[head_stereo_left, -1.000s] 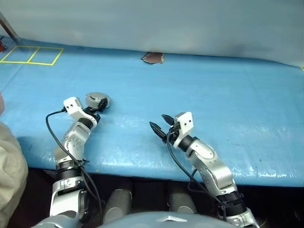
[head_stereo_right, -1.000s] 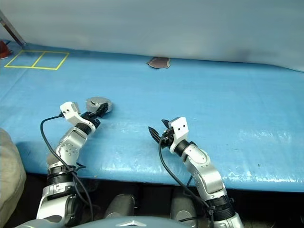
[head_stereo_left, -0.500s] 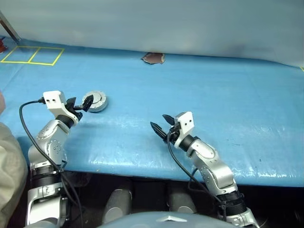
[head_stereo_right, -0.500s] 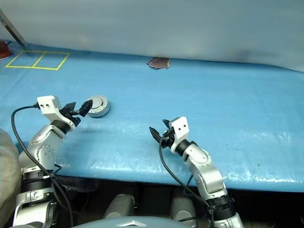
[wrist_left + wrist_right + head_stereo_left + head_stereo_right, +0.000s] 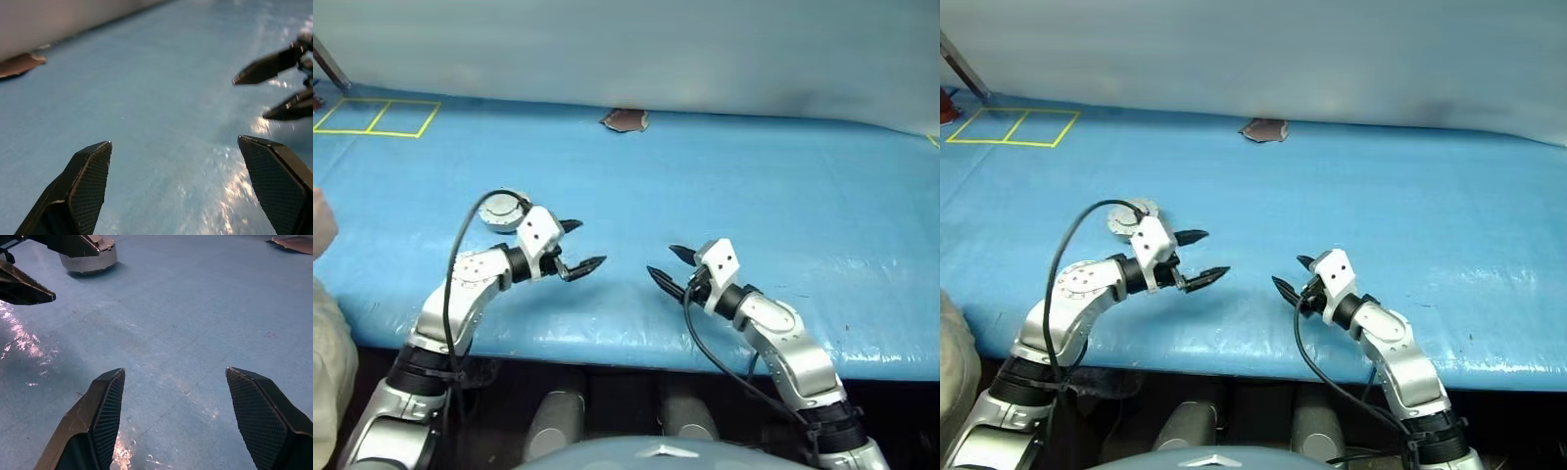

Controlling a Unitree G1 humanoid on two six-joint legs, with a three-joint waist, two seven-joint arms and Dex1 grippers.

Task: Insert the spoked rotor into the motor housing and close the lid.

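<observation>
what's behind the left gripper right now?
Just behind the open left gripper sits the squat round silver metal housing on the blue tabletop. The arm's white wrist block and cable cover its near side. Its lid looks closed, so the inside is unseen.

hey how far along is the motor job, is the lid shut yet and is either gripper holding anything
Looks done: the motor housing sits on the blue table with its lid apparently down; no spoked rotor lies loose, though I can't see inside. In hand: nothing. The left gripper and right gripper are both open and empty, facing each other, clear of the housing. Left: apparently only confirming the lid is seated.
</observation>
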